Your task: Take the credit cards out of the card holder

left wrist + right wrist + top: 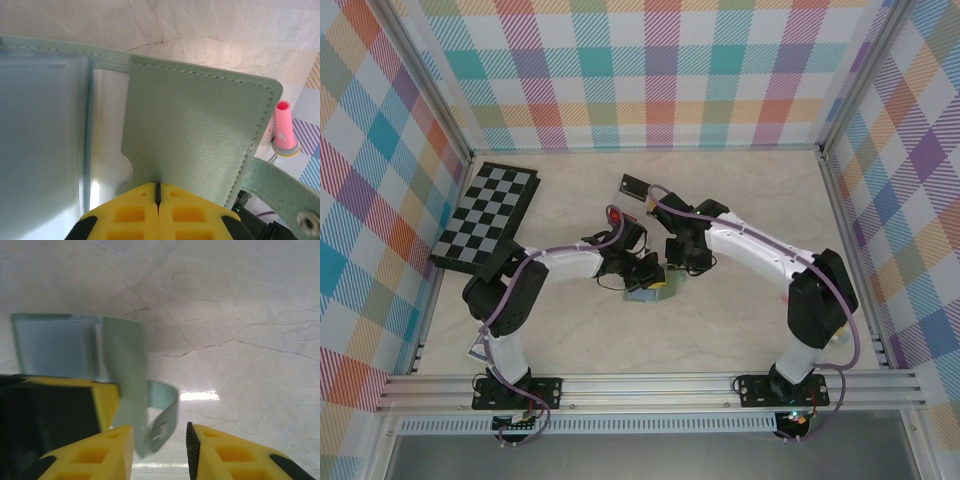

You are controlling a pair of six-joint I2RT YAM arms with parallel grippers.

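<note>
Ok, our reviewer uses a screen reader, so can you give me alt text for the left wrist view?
The left gripper, yellow fingers shut, pinches the lower edge of the open grey-green card holder, whose clear pocket is at left. A small pink object stands beyond its right edge.

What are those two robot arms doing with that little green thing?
They are working on an open green wallet in the middle of the table. The left gripper is shut, its tips at the wallet's far side, seemingly pinning it down. The right gripper is open, with the wallet's snap strap between its fingers.
</note>
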